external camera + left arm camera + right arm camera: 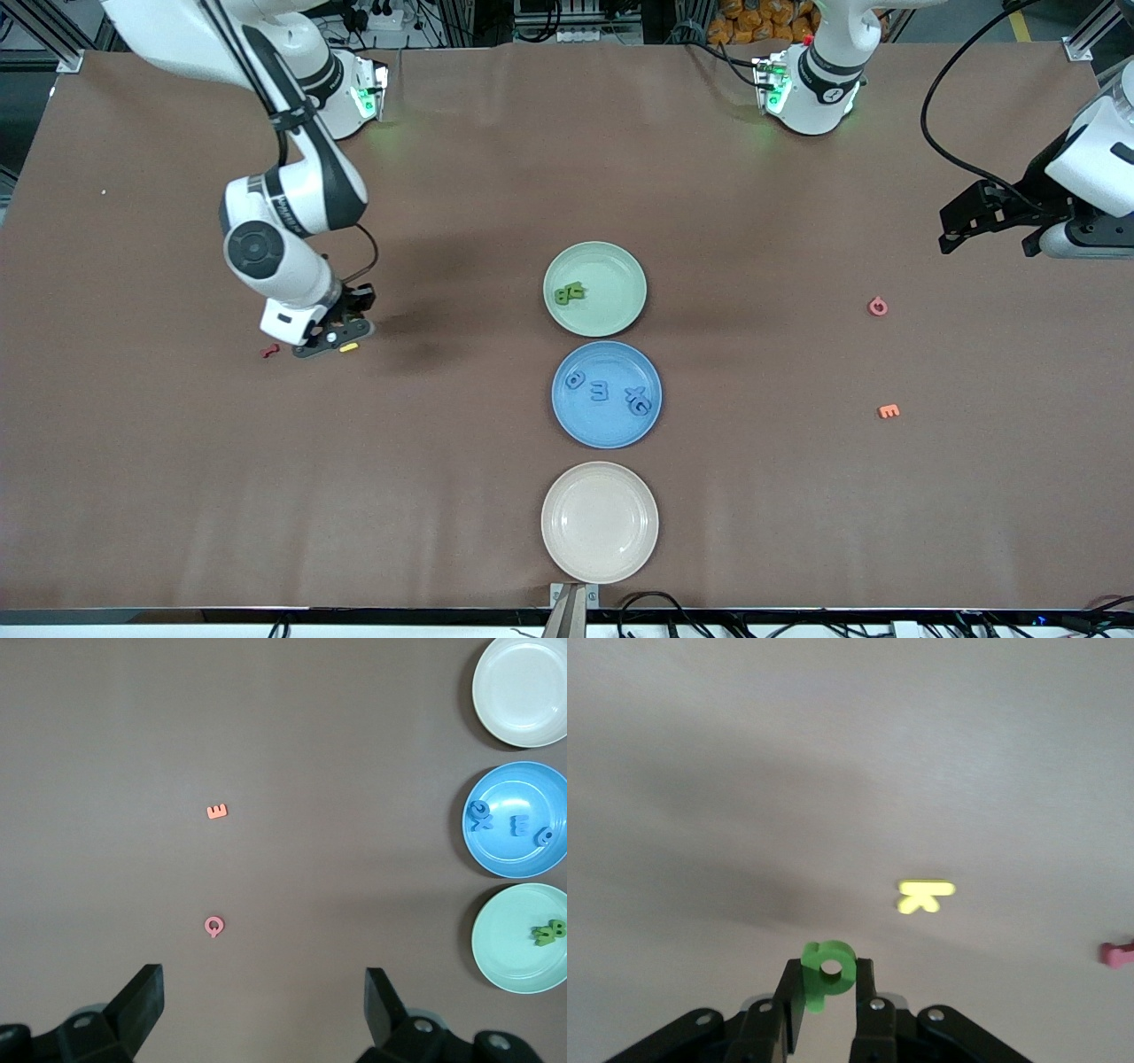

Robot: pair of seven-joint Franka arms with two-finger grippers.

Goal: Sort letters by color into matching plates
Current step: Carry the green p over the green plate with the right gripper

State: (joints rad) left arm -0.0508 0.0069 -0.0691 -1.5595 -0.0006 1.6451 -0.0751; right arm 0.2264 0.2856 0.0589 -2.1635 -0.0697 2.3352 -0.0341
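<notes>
Jaws of the right gripper (829,992) are drawn in tight on a green letter (827,972) — a chunky piece with a round hole, pinched across its loop, its stem pointing back between the fingers. In the front view this gripper (330,337) sits low over the desk (177,461) toward the right arm's end, with a yellow letter (349,347) just beside it and a small red letter (270,350) close by.

Jaws of the left gripper (266,1001) stand wide apart and hold nothing; that arm waits raised over its own end of the desk, with a pink letter (213,926) and an orange letter (217,811) lying on the bare surface below, well apart from each other.

Three plates line up along the middle of the desk. The mint green plate (620,266) is farthest from the front camera and carries two green letters (569,292) touching one another near its rim. The blue plate (611,434) comes next — it holds four blue letters (600,390), two of them bunched together. The cream plate (600,523) lies nearest the front camera.
</notes>
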